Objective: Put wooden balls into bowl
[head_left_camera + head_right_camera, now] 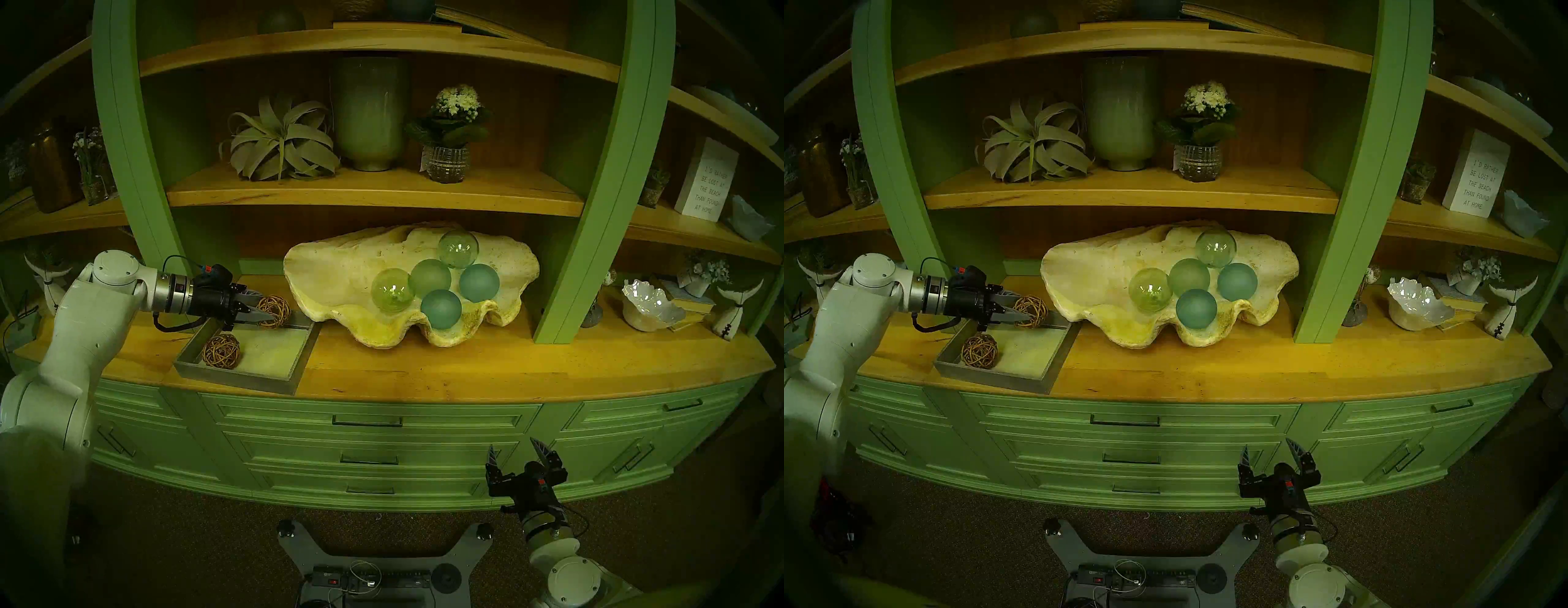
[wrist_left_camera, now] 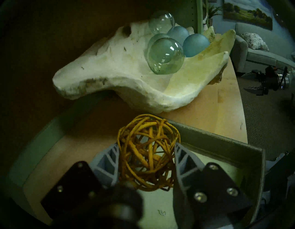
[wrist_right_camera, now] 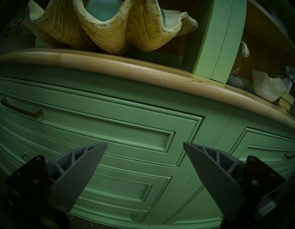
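Above grey tray [image 1: 271,375]: left gripper [image 2: 146,148] clamped on wooden ball [image 2: 147,152]; right gripper [image 3: 145,148] jaws apart.

Dim throughout, strong green-yellow cast in both head views. Fisheye: heavy dark vignette at every rim; shelf uprights and the counter [image 1: 424,373] front edge bow outward. Brightest area is counter centre, lit from above. Soft shadow under the clam shell [image 1: 339,271] along the counter's back edge. Small white glints on the glass spheres [image 1: 392,290]. Left wrist view: near gripper housing blurred and underexposed; woven ball [image 2: 148,152] sharp. Right wrist view: fingers [image 3: 76,172] dark, slightly soft; left counter corner lost in shade.
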### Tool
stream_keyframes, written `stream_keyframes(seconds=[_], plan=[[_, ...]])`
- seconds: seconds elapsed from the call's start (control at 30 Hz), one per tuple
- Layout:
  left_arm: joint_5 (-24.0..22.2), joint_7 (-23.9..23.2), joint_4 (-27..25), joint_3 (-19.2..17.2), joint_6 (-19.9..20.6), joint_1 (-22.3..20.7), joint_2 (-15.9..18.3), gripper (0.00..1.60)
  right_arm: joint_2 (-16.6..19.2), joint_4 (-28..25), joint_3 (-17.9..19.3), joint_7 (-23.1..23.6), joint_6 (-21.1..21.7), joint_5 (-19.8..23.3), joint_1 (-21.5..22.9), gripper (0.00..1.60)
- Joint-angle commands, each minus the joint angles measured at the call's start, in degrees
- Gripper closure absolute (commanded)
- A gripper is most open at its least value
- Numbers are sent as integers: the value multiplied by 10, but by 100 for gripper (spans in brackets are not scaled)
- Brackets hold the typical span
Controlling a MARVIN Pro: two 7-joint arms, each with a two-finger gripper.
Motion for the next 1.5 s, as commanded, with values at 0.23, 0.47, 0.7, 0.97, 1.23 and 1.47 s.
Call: stream_keyframes(seconds=[0.23,0.47,0.7,0.97,1.23,1.47], plan=[[-55,-30,-134,-68,49,33,60,160,0,-16,2,0,-4,-1,3,0],[-69,-10,-179,-92,76,67,52,160,1,-17,2,0,-3,-1,2,0],[-75,54,-244,-120,96,106,35,160,1,-17,2,0,-3,-1,2,0],[-86,93,-310,-128,116,125,1,160,0,-16,2,0,-3,-1,2,0],[-68,161,-354,-118,149,148,-35,160,1,-18,2,-1,-3,-1,2,0],[-48,198,-313,-77,165,120,-74,160,1,-18,2,-1,-3,-1,2,0]])
